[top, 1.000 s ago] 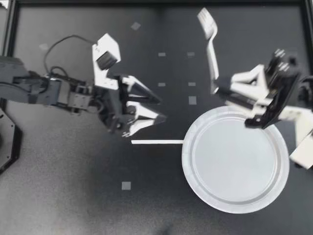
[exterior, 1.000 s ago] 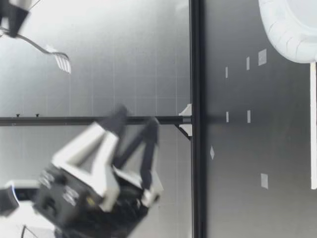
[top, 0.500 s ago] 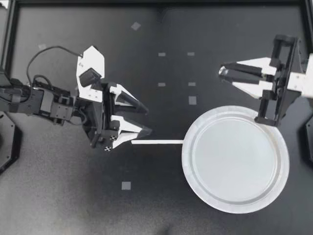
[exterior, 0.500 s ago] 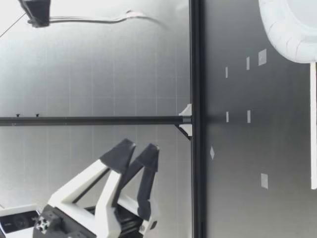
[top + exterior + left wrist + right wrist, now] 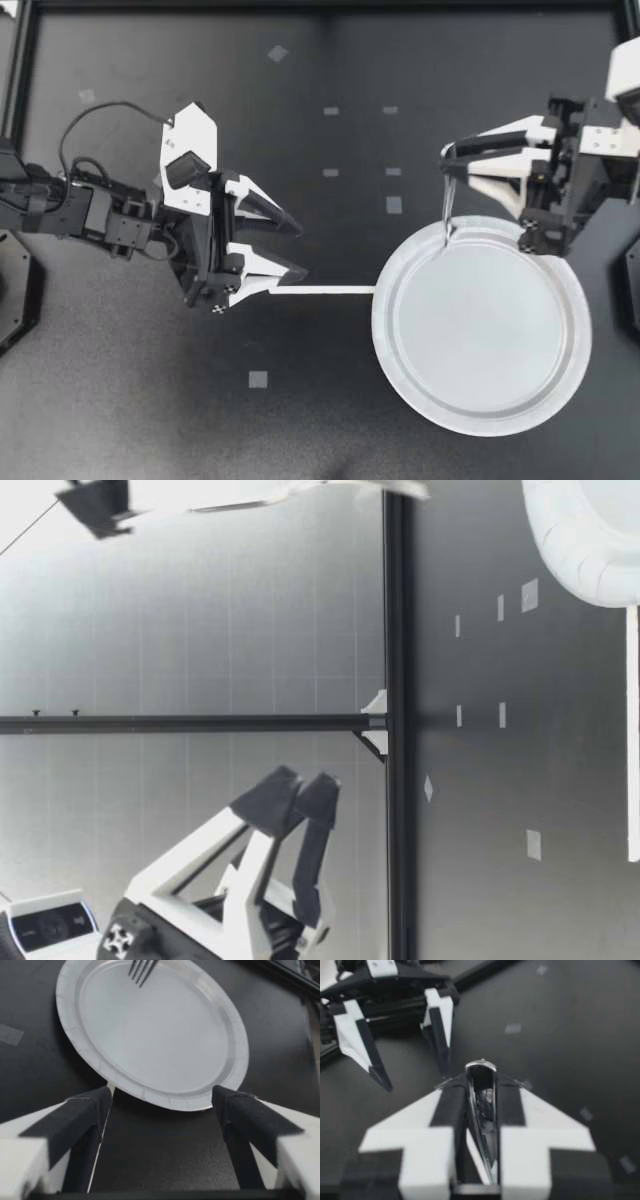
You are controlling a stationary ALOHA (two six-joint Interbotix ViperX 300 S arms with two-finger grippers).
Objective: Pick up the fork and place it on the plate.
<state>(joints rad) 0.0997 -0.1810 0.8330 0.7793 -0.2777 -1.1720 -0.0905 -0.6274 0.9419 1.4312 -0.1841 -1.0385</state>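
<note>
With right gripper point(image 5: 452, 166), pinching the handle of the fork point(image 5: 446, 205) between pressed-in fingers. Hanging tines-down over the plate point(image 5: 385, 340), just inside its rim on that gripper's side; contact with the plate not discernible. Beside the plate, touching its rim, a white strip point(image 5: 320, 290). Farther from the plate, at the strip's other end, left gripper point(image 5: 300, 246), spread and empty.

The fork point(image 5: 446, 205) looks like glossy polished metal; the plate point(image 5: 384, 335) is matt white paper with a ribbed rim; the tabletop point(image 5: 320, 60) is matt black, faintly grainy.
</note>
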